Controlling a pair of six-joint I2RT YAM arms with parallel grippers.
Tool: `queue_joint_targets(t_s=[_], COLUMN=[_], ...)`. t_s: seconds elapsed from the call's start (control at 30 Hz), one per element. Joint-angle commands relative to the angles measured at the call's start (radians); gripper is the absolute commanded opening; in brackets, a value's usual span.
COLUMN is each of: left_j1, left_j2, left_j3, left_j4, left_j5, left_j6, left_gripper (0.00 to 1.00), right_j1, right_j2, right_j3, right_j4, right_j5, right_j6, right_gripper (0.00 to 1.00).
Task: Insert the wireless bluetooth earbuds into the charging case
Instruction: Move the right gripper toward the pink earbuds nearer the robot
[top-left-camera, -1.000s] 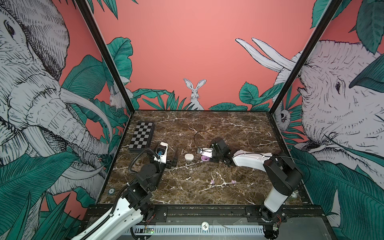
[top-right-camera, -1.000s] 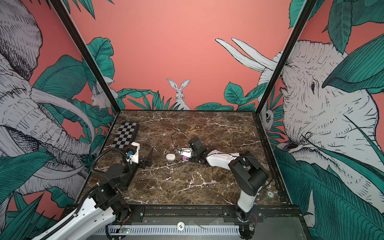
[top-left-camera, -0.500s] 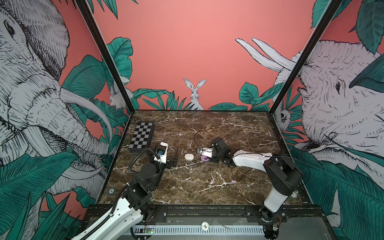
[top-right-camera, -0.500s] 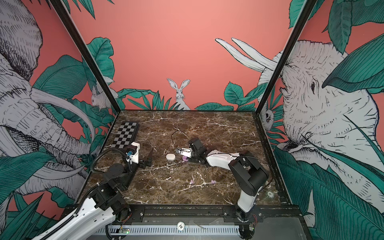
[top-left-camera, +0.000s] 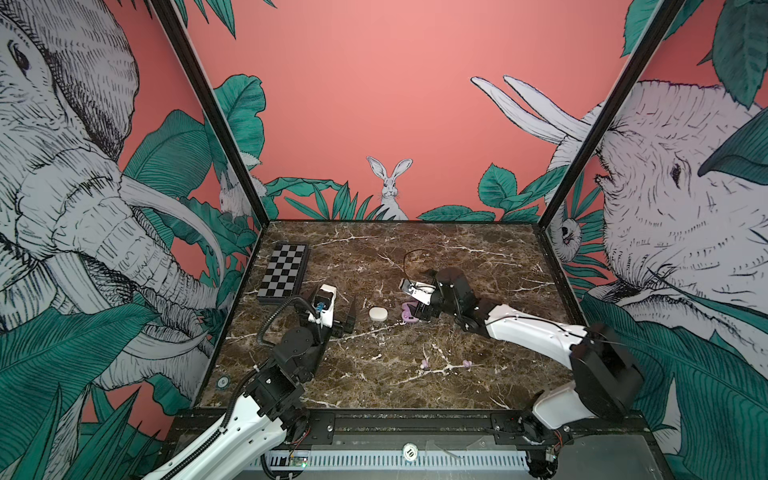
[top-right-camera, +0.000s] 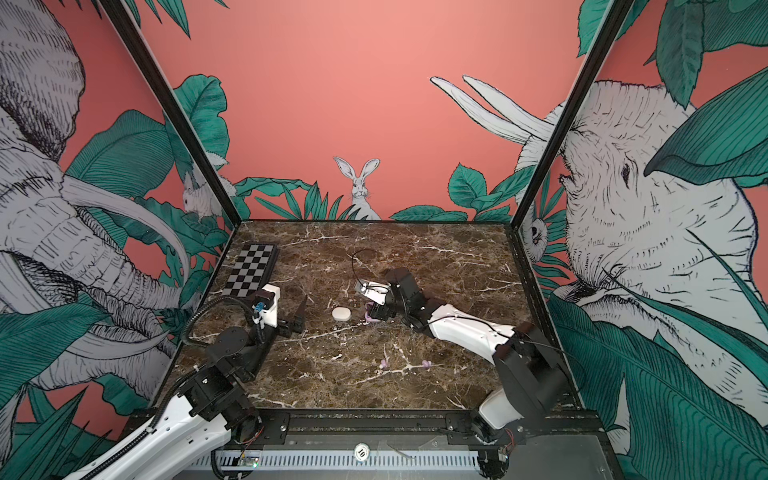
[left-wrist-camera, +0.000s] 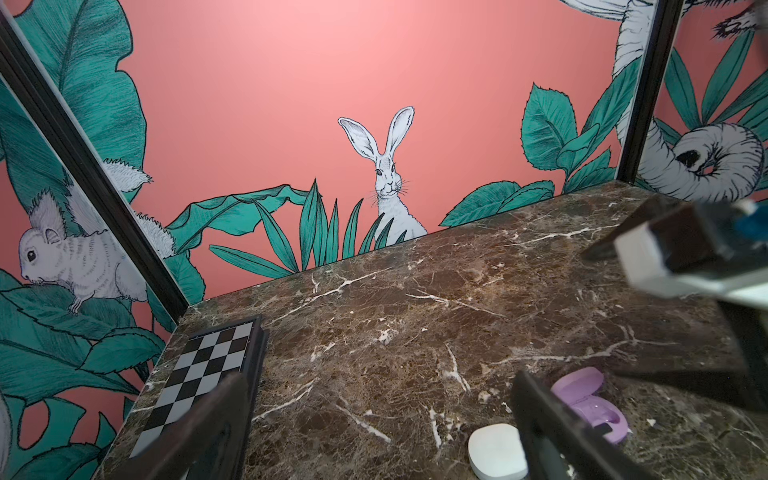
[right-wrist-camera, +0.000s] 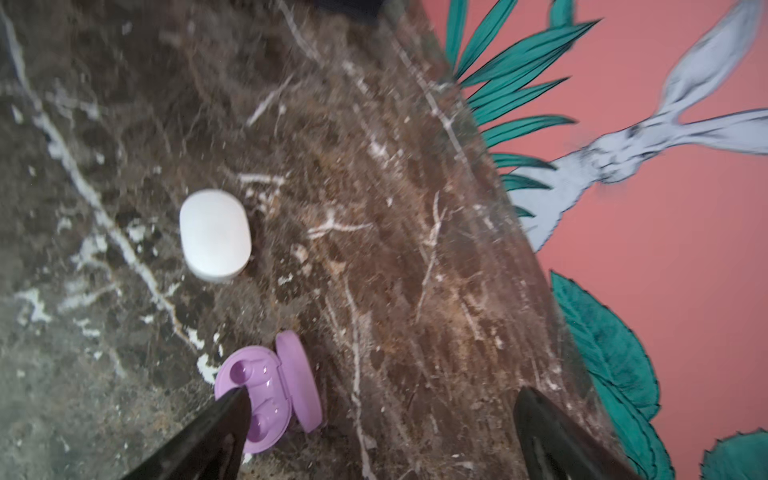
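1. You see a brown marble table (top-left-camera: 478, 266) inside a booth with pink jungle-print walls.
2. Your right gripper (right-wrist-camera: 380, 395) is low over the table's middle. Its jaws stand wide apart and hold nothing.
3. A lilac case (right-wrist-camera: 270, 382) lies open on the table at that gripper, its lid swung back and its two round wells showing. In the right wrist view one finger tip overlaps the case's base; you cannot tell whether it touches.
4. A white case (top-left-camera: 378, 313), closed, lies just beside the lilac one, between the two grippers.
5. Your left gripper (left-wrist-camera: 376, 380) hovers on the left, near the white case, its jaws also spread wide and empty.
6. Two lilac earbuds (top-left-camera: 424, 364) lie loose on the marble, near each other, toward the front edge and well apart from the cases. Both top views show them.
7. A checkerboard (top-left-camera: 284, 273) lies flat at the table's far left.
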Motion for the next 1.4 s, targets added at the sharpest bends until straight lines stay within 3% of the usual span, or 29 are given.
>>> queue_joint_targets(t_s=[0.0, 0.13, 0.37, 0.47, 0.67, 0.8, 0.97, 1.17, 1.37], left_j1=[0.002, 0.001, 0.001, 0.001, 0.002, -0.002, -0.046, -0.17, -0.186], left_j2=[0.004, 0.013, 0.041, 0.051, 0.084, 0.11, 0.163, 0.289, 0.395], left_j3=[-0.01, 0.003, 0.048, 0.051, 0.067, 0.071, 0.072, 0.092, 0.117], left_j4=[0.025, 0.002, -0.072, -0.075, -0.095, -0.101, -0.118, -0.178, -0.216], left_j5=[0.011, 0.064, 0.273, 0.322, 0.38, 0.47, 0.594, 0.727, 0.712], left_j6=[-0.021, -0.058, -0.082, -0.081, -0.085, -0.087, -0.066, -0.016, -0.032], left_gripper=[0.99, 0.99, 0.99, 0.99, 0.99, 0.99, 0.99, 0.99, 0.99], right_j1=[0.004, 0.002, 0.0, -0.001, 0.001, 0.003, 0.019, 0.044, 0.048], right_j2=[-0.124, -0.244, -0.411, -0.45, -0.461, -0.46, -0.5, -0.51, -0.489], right_j3=[-0.025, -0.015, 0.029, 0.038, 0.008, -0.073, -0.17, -0.252, -0.266], right_j4=[0.106, 0.062, -0.282, -0.446, -0.726, -0.85, -0.904, -0.911, -0.926], right_j5=[0.03, 0.077, 0.234, 0.195, 0.047, 0.012, -0.006, -0.059, -0.029], right_j6=[0.149, 0.343, 0.751, 0.78, 0.97, 1.105, 1.23, 1.277, 1.265], right_gripper=[0.98, 0.98, 0.98, 0.98, 0.98, 0.95, 0.89, 0.8, 0.69])
